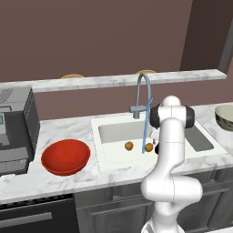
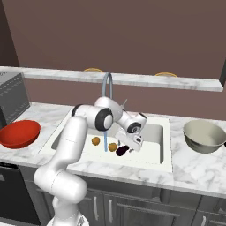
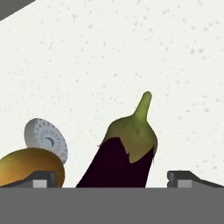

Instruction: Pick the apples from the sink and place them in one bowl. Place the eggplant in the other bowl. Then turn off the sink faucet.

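Eggplant [image 3: 120, 159] sits closest to your hand camera, on the sink [image 2: 152, 159] floor between the spread fingertips [image 3: 37, 179], green stem pointing away. You have the gripper [image 2: 128, 149] low in the basin, jaws released, grasping nothing. One apple [image 3: 26, 166] lies just beside the eggplant, against the drain [image 3: 46, 138]. Second apple [image 2: 96, 141] lies nearby. Water runs from the faucet [image 2: 107, 84].

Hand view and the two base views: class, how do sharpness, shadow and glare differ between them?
Hand view: eggplant close and crisp, cut off at the bottom, almost no shadow on the speckled sink floor. Left base view: even flat light, soft shade inside the red bowl, no glare on the faucet. Right base view: likewise evenly lit, nothing blurred.
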